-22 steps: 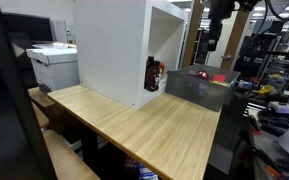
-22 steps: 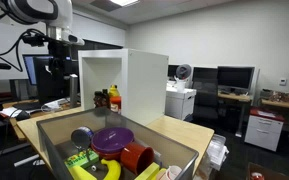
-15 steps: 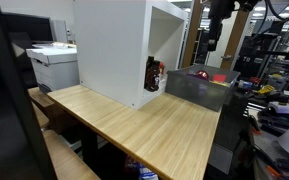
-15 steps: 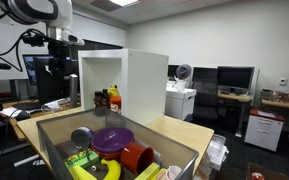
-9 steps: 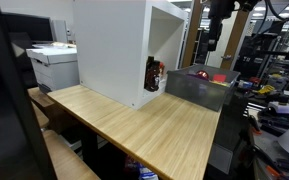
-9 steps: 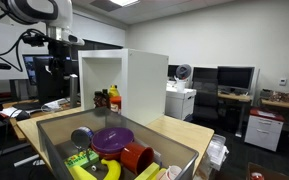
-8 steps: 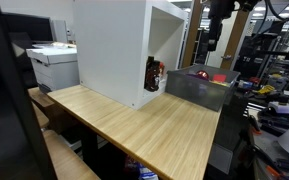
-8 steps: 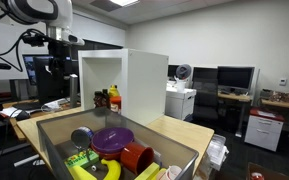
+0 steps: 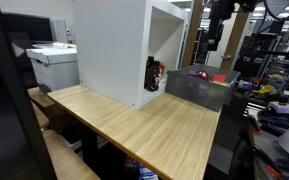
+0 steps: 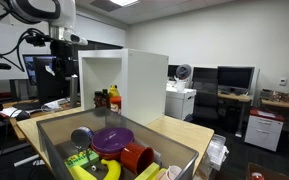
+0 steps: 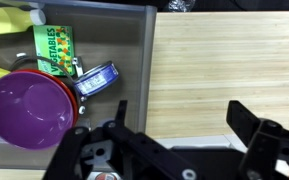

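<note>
The black two-fingered gripper (image 11: 169,150) hangs high over the scene with its fingers (image 11: 259,135) spread wide and nothing between them. In the wrist view it comes in from the bottom edge. It looks straight down on the line where the grey rectangular bin (image 11: 129,45) meets the light wooden table top (image 11: 224,65).

Inside the bin, the round purple plastic bowl (image 11: 29,110) sits towards the left of that view. The blue-labelled tin can (image 11: 96,80) lies on its side just beside the bowl's rim. Behind the can lies a green box printed with vegetables (image 11: 52,45), and a yellow banana (image 11: 4,20) lies beside the bowl.

In both exterior views the gripper (image 9: 212,43) (image 10: 54,68) is well apart from the bin (image 9: 199,90) (image 10: 46,135), touching nothing. A red plastic cup (image 10: 136,157) lies in the bin next to the bowl (image 10: 112,138). A tall white open-fronted cabinet (image 9: 114,50) stands on the table (image 9: 144,125) near the bin, with dark bottles (image 9: 154,73) on its floor.
</note>
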### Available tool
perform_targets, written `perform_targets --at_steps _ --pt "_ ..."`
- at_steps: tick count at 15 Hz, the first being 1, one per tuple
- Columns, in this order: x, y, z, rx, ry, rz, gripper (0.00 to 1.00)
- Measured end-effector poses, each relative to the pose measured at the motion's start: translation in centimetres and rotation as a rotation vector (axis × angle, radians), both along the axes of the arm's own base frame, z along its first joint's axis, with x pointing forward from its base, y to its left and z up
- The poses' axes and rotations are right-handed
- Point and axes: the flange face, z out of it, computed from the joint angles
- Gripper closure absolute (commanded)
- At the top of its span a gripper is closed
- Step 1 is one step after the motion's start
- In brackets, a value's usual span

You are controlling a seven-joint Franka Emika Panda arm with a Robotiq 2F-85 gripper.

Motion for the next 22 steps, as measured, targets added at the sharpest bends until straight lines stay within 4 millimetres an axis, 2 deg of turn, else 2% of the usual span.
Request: perform_targets --at_steps 4,14,22 --pt "-0.1 -2.0 -0.3 0.023 0.009 -0.102 0.0" --pt "0.8 -6.5 -3.6 0.116 0.053 -0.432 0.0" --pt "1.3 -9.4 -7.8 0.1 0.108 -0.642 0.0"
